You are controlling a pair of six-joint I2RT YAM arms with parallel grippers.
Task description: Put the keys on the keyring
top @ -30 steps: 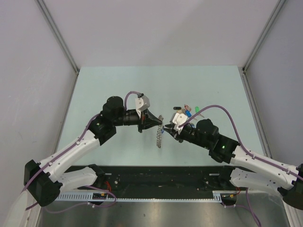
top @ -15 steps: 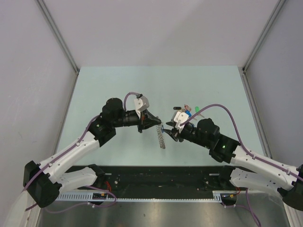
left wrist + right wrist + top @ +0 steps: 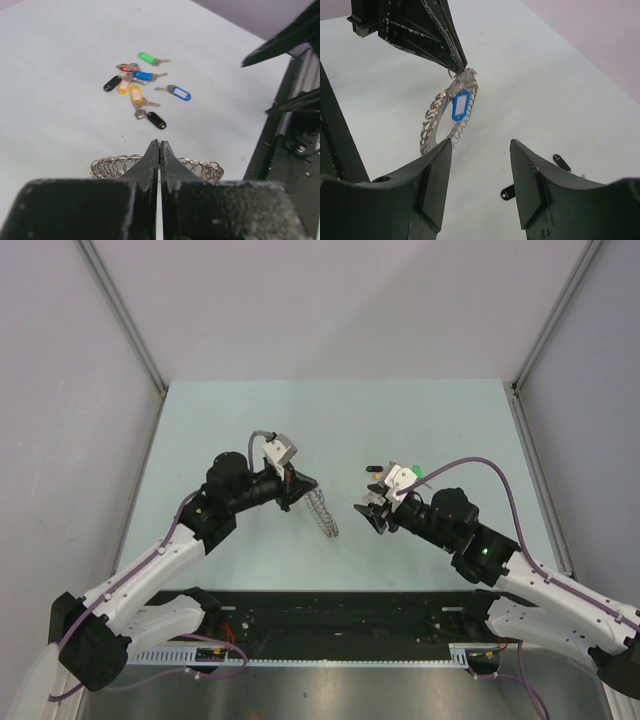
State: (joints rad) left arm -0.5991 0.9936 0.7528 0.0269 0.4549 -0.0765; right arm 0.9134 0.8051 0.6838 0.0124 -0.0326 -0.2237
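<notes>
Farther from the keyring (image 3: 322, 512) now, the right gripper (image 3: 365, 512) stands parted and empty; the left gripper (image 3: 303, 489) pinches the keyring's top, fully closed; a blue key (image 3: 460, 105) hangs on it, other keys (image 3: 142, 76) lie beyond.

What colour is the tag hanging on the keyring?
The tag is blue, on the keyring; the right wrist view shows it best.

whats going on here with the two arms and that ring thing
The left gripper is shut on the keyring, holding it up by its rim. One blue-tagged key hangs on the ring. The right gripper stands open and empty, facing the ring with a gap between them. The other keys lie loose on the table.
</notes>
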